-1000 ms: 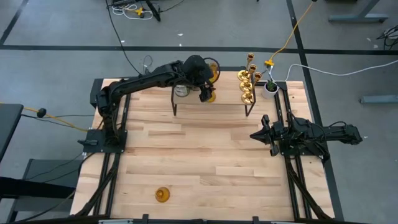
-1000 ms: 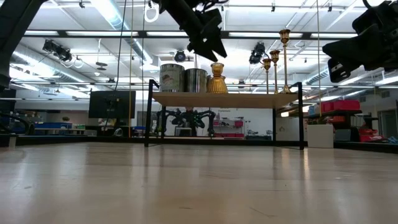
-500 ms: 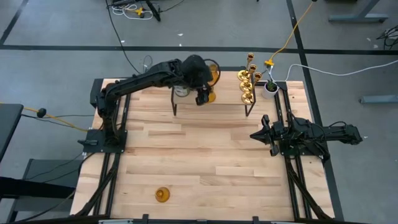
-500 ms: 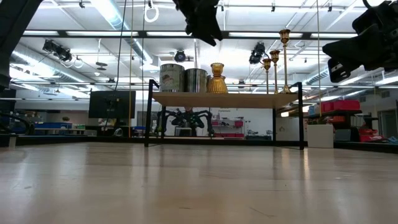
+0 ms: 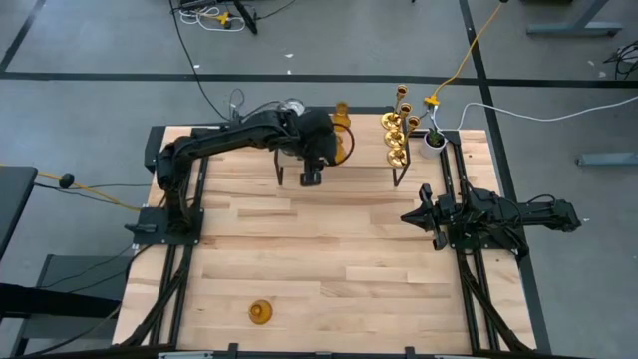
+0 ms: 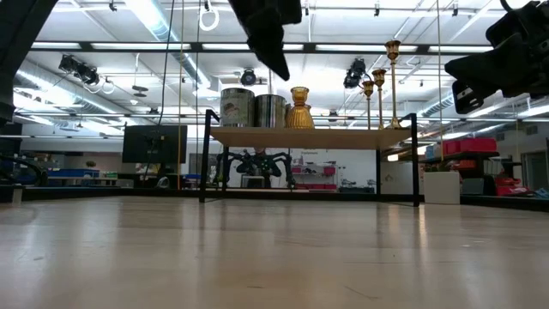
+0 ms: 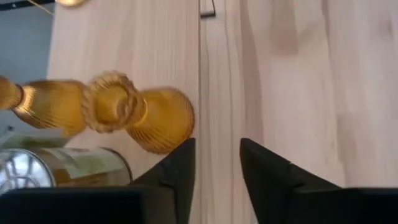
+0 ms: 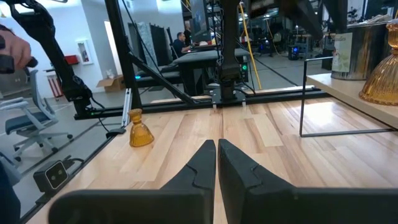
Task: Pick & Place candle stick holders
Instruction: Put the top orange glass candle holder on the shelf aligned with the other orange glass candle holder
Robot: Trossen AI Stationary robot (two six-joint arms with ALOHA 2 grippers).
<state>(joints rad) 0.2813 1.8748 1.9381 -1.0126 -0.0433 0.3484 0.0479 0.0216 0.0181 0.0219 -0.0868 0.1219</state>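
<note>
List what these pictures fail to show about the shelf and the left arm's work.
- High view: the left arm covers the left part of the shelf; the silvery glass cylinders under it cannot be counted.
- Low view: the left gripper is cut off by the top edge.
- Left wrist view: a second amber holder is cut by the edge and blurred.
- Low view: the lone amber holder on the table is not seen.

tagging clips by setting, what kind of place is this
Most likely a robotics lab or workshop. The wooden table has two dark arms bolted to it, cables trail over the grey floor, and the low view shows strip lights and shelving behind a small shelf of candle holders.
</note>
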